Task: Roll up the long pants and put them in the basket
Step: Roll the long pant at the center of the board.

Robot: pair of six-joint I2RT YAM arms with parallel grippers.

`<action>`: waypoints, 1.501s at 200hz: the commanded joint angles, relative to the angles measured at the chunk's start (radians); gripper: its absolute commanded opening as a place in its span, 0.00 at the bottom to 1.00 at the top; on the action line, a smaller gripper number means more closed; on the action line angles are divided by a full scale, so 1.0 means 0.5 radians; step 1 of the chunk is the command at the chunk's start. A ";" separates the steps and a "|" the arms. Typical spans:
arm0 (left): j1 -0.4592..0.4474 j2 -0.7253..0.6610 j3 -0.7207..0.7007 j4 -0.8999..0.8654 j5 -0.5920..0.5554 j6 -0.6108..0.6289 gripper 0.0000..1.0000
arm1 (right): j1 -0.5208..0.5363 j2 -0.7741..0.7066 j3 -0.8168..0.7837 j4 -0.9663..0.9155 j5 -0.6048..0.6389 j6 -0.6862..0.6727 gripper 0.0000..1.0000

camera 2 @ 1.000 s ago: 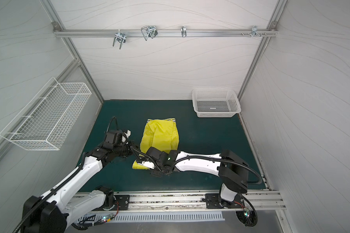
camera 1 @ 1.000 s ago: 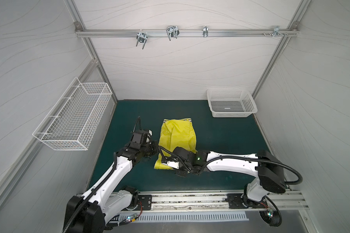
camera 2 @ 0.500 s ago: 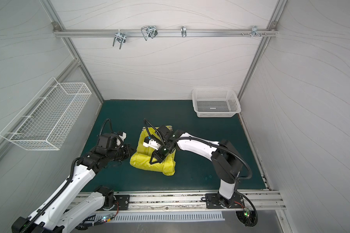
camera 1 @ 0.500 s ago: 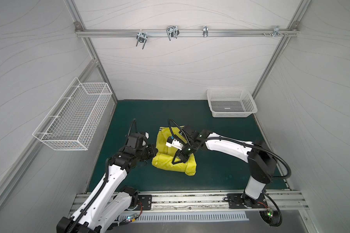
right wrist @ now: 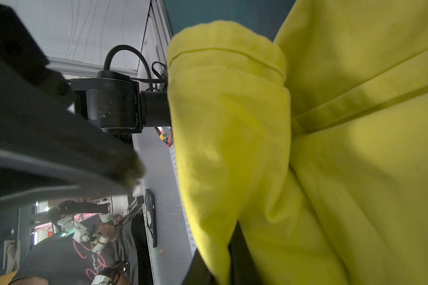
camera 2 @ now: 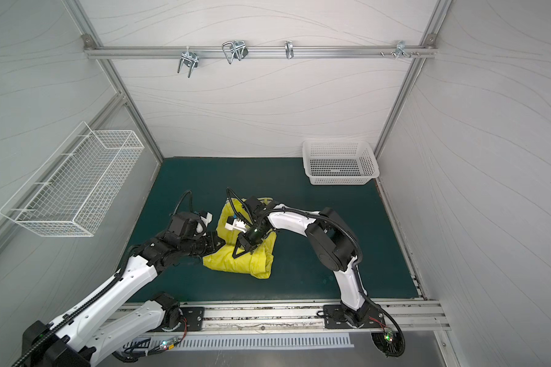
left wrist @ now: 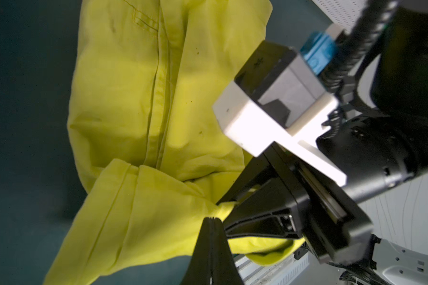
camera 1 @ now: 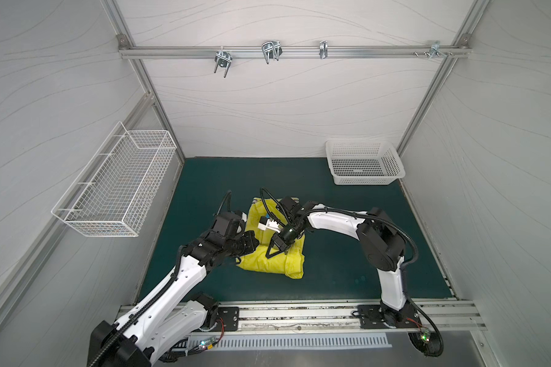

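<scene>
Top views: you've got the long pants (camera 1: pixel 268 265) bunched mid-table on the green mat (camera 1: pixel 347 260), striped waistband end toward the back wall. R arm bends over them. The right gripper (camera 1: pixel 269 254) points down into the cloth, clenched on a fold. At the pants' edge on the L arm's side sits the left gripper (camera 1: pixel 253 246), jaws closed.

L wrist cam: your left tips (left wrist: pixel 205 237) are pressed together and hover clear of the fabric; no cloth is nipped btwn them. The right gripper is just beside them, w/ yellow cloth caught btwn its fingers.

R wrist cam: the pants fill most of the frame, w/ a fold draped over the lower finger (right wrist: pixel 235 249).
</scene>
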 commanded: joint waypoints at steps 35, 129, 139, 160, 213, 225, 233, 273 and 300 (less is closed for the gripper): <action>-0.017 0.346 -0.196 0.471 -0.125 -0.020 0.00 | -0.037 0.017 -0.177 0.169 -0.026 0.132 0.00; -0.017 0.326 -0.198 0.406 -0.261 -0.019 0.00 | -0.056 0.098 -0.174 0.185 0.135 0.185 0.00; -0.017 0.232 -0.170 0.327 -0.283 -0.011 0.00 | -0.062 0.107 -0.171 0.177 0.162 0.189 0.00; -0.019 0.101 -0.087 0.144 -0.241 0.043 0.00 | -0.081 0.136 -0.160 0.168 0.175 0.211 0.00; -0.021 0.122 -0.219 0.212 -0.157 -0.006 0.00 | -0.104 0.209 -0.108 0.155 0.233 0.239 0.00; -0.023 0.182 -0.251 0.284 -0.131 -0.022 0.00 | -0.108 0.225 -0.101 0.157 0.238 0.246 0.00; -0.020 0.234 -0.272 0.341 -0.103 -0.028 0.00 | -0.108 0.236 -0.098 0.162 0.228 0.249 0.00; -0.021 0.504 -0.345 0.578 -0.093 -0.036 0.00 | -0.109 0.121 -0.197 0.251 0.265 0.266 0.02; -0.023 0.682 -0.324 0.653 -0.075 0.006 0.00 | -0.050 -0.312 -0.492 0.410 0.863 0.172 0.36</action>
